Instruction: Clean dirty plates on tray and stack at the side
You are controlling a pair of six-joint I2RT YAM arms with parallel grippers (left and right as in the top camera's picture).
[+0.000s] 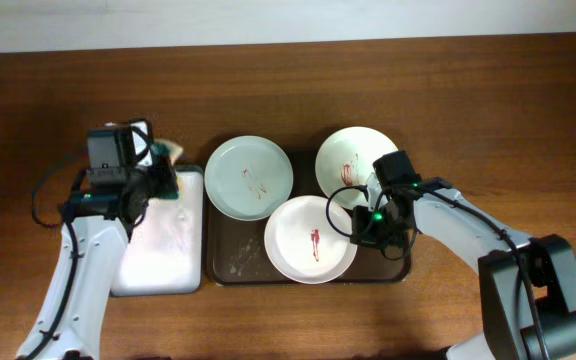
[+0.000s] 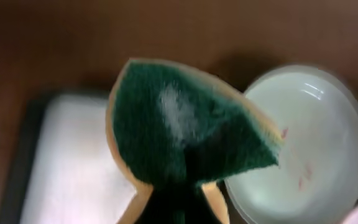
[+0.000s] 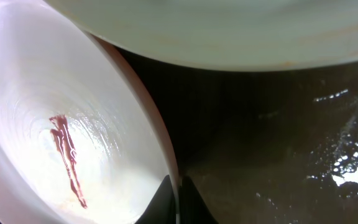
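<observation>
Overhead: right gripper pinches the front white plate by its rim, left gripper clamps a green sponge; best held steady while scrubbing the sauce streak.

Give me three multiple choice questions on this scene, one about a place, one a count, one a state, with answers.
1. Where does the pale green plate lie?
A. left end of the tray
B. right end of the tray
C. off the tray

2. How many plates are on the tray?
A. two
B. three
C. four

3. What is the left gripper doing?
A. hanging open
B. holding a plate
C. clamping a green sponge

Answers:
1 A, it is the leftmost plate.
2 B, the pale green plate, back white plate and front white plate.
3 C, the left wrist view shows the sponge pinched.
</observation>
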